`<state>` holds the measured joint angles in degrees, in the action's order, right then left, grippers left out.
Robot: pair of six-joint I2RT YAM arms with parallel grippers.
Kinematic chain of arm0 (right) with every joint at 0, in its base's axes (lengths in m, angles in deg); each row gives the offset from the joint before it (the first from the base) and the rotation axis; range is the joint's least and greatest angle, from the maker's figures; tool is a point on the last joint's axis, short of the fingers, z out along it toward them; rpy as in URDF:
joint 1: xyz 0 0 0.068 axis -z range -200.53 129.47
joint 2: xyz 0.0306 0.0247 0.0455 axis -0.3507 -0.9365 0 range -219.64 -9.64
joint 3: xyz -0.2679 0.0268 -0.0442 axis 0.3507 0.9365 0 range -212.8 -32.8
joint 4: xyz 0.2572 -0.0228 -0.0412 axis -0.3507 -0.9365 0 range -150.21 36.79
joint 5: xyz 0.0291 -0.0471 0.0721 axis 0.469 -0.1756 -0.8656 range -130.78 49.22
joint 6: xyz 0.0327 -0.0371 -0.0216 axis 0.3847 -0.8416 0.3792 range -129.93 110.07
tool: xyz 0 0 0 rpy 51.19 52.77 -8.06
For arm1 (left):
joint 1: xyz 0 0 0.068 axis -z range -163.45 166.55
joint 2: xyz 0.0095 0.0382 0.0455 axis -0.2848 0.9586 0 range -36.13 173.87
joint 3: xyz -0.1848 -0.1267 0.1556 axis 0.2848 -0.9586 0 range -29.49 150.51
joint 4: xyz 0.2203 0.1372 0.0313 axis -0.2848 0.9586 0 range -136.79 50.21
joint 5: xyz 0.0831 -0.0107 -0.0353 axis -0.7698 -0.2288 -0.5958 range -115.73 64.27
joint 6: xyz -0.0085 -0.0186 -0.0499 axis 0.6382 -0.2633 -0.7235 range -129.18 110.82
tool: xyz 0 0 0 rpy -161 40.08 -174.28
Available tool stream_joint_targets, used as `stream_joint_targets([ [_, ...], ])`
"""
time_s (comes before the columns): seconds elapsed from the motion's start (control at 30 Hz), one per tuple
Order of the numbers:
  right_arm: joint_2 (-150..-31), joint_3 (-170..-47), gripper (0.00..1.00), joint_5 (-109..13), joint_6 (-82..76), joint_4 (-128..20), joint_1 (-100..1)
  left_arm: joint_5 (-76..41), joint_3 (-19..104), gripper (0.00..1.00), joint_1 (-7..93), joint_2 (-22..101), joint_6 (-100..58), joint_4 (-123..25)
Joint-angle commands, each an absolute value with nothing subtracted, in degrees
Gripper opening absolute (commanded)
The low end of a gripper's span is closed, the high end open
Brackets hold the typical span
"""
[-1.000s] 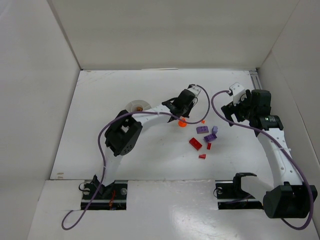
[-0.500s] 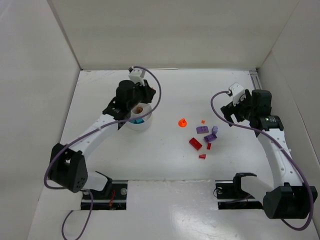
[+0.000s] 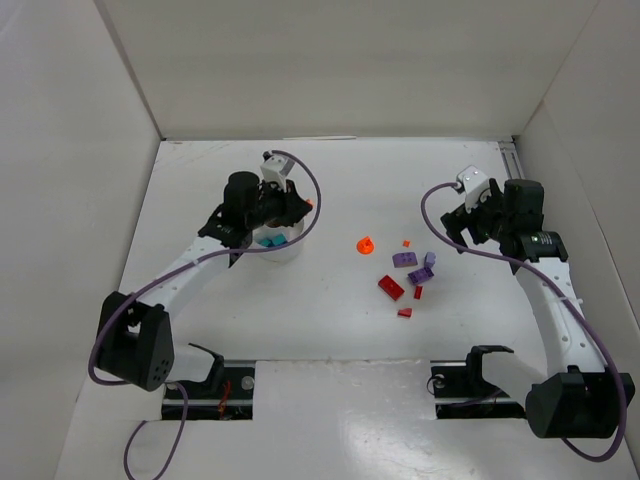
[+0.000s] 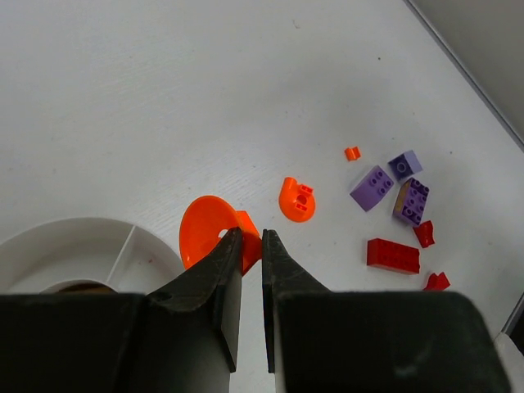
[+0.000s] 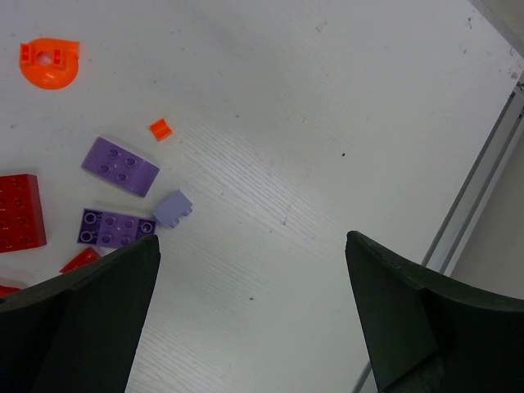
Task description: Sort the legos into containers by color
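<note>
My left gripper (image 4: 250, 237) is shut on an orange disc-shaped piece (image 4: 205, 233) and holds it at the right rim of the white divided dish (image 4: 98, 241). From above, the left gripper (image 3: 303, 207) is over the dish (image 3: 288, 252), which holds teal bricks (image 3: 268, 241). An orange ring-shaped piece (image 3: 365, 244), a tiny orange bit (image 3: 406, 243), purple bricks (image 3: 404, 259) and red bricks (image 3: 390, 287) lie loose at the table's middle. My right gripper (image 5: 254, 311) is open and empty above bare table, right of the purple bricks (image 5: 120, 166).
White walls enclose the table on three sides. A metal rail (image 5: 483, 180) runs along the table's right edge. The right arm's purple cable (image 3: 440, 225) loops near the brick pile.
My left arm has swung left from the brick pile to the dish, carrying an orange piece, and has risen. The right arm has not moved.
</note>
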<state>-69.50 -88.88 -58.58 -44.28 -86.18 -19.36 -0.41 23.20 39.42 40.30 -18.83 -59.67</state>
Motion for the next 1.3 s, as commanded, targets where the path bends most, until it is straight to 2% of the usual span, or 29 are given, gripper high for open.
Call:
stream_joint_targets([
  [0.0, -69.41, -89.32, 0.99, -60.38, -45.27, -84.15, -18.86, -1.81, 21.32, 0.0, 39.4, 39.46, -17.79, -59.72],
  [0.8, -69.93, -89.32, 0.99, -60.91, -45.79, -84.15, -18.86, -9.56, 16.3, 0.0, 39.4, 41.57, -21.4, -60.33],
  [0.83, -69.93, -89.32, 0.99, -61.43, -45.79, -84.15, -18.86, -8.95, 16.3, 0.15, 39.4, 41.57, -21.4, -60.33],
  [0.87, -69.93, -89.32, 0.99, -61.44, -45.79, -84.15, -18.86, -8.94, 16.3, 0.18, 39.4, 41.57, -21.4, -60.33],
  [1.03, -69.41, -89.32, 0.99, -62.05, -46.41, -83.62, -18.86, -8.94, 16.3, 0.28, 40.46, 39.82, -21.4, -59.72],
  [1.2, -68.89, -88.79, 0.99, -62.67, -46.94, -83.09, -18.86, -9.47, 16.3, 0.32, 40.46, 37.97, -21.4, -59.71],
  [1.27, -68.88, -88.79, 0.99, -63.37, -47.46, -83.09, -19.56, -9.47, 16.3, 0.41, 40.46, 37.36, -21.4, -59.09],
])
